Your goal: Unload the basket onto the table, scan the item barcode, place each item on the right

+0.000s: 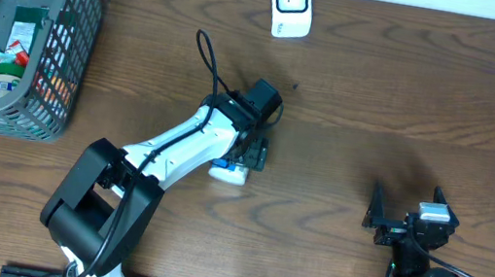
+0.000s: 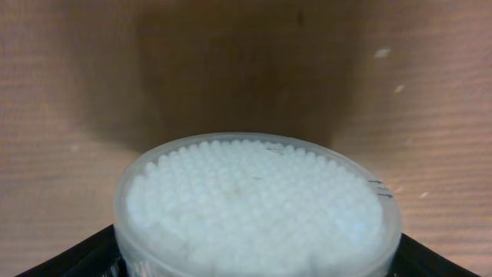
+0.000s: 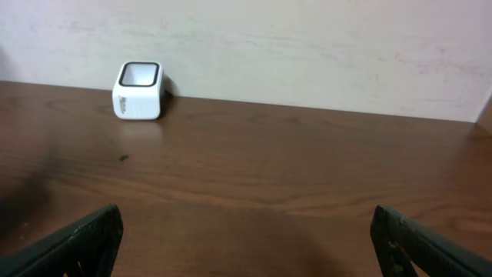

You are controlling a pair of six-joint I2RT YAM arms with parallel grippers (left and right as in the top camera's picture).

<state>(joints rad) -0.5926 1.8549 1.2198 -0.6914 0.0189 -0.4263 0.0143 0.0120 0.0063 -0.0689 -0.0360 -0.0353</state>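
Note:
The item is a round clear tub of white cotton swabs [image 2: 257, 204]; it lies on the table under my left gripper [image 1: 242, 162] as a white and blue shape [image 1: 228, 172]. In the left wrist view the tub fills the space between the black fingers [image 2: 77, 258], which press against its sides at both lower corners. The white barcode scanner [image 1: 290, 4] stands at the table's far edge, also seen as a small white scanner [image 3: 138, 90] by the wall. My right gripper [image 1: 406, 209] rests near the front right, open and holding nothing [image 3: 246, 238]. No barcode shows.
A grey wire basket [image 1: 68, 53] with several packaged goods stands at the far left. The left arm's black cable [image 1: 208, 59] loops over the table behind the wrist. A pale wall runs behind the scanner.

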